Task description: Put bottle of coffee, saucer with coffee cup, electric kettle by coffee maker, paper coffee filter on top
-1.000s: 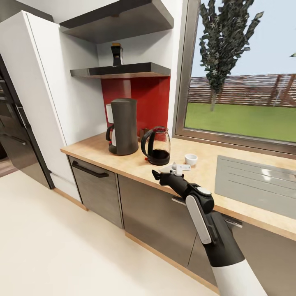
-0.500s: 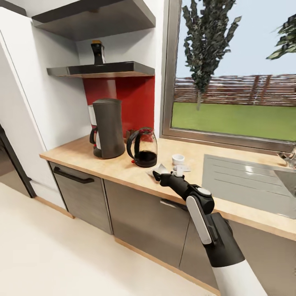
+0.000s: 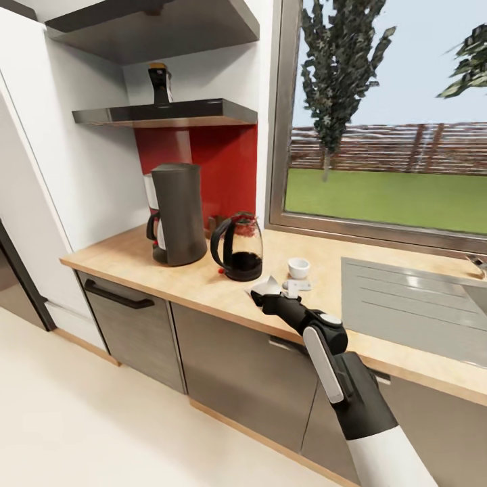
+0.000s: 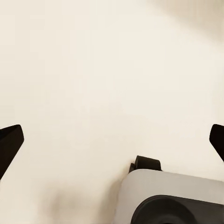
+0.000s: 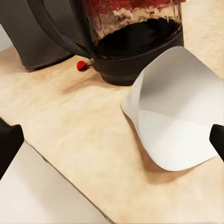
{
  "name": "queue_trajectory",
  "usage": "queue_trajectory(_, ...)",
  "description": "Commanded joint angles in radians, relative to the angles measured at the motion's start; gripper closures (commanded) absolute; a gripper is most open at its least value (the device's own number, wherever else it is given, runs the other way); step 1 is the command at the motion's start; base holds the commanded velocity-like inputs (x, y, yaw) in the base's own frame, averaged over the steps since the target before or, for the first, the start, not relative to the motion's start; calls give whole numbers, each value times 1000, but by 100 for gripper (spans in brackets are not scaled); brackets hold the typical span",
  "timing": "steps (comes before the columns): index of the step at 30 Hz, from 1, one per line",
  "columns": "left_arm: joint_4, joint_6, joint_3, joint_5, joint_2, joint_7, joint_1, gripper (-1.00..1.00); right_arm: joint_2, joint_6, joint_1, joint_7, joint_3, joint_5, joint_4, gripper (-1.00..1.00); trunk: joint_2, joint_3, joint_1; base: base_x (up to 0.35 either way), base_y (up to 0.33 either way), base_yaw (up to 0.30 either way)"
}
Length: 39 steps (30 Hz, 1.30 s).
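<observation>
We are holding our right gripper (image 5: 112, 140) wide open over the kitchen countertop (image 3: 169, 274) — nothing is in it. The paper coffee filter (image 5: 175, 114) is lying flat just ahead, a bit toward one fingertip, its open mouth facing us, just beside the electric kettle (image 3: 238, 247). Our left gripper (image 4: 112, 140) is hanging open over the floor — the right one is nearer

White paper coffee filter (image 5: 175, 112) flat on the kitchen countertop (image 3: 135, 260), just beside the dark electric kettle (image 3: 238, 246).
</observation>
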Motion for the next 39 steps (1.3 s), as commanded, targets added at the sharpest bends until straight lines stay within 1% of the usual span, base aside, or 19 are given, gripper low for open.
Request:
queue_trajectory(1,-1,-1,2,-1,0,1,0,-100,0,4,-1,0,0,-2,1,-100,0,-1,0,49,4,0)
queue_trajectory(10,-1,-1,2,-1,0,1,0,-100,-1,4,1,0,-1,-2,18,-100,0,-1,0,205,1,0)
queue_trajectory(17,-1,-1,2,-1,0,1,0,-100,-1,2,2,0,-1,-2,21,-100,0,-1,0,12,0,0)
queue_trajectory(18,-1,-1,2,-1,0,1,0,-100,-1,2,3,0,-1,-2,30,-100,0,-2,0,1,0,0)
queue_trajectory(19,0,-1,2,-1,0,1,0,-100,-1,1,3,0,-1,-3,60,-100,0,-3,0,113,0,0)
queue_trajectory(22,0,-1,2,-1,0,1,0,-100,-1,1,3,0,-1,-2,72,-100,0,-3,0,77,0,0)
queue_trajectory(33,-1,-1,2,-1,0,1,0,-100,-1,1,3,0,-1,-3,77,-100,0,-6,0,9,0,0)
queue_trajectory(39,-1,-1,2,-1,0,1,0,-100,-1,1,3,0,-1,-3,77,-100,0,-8,0,126,94,0)
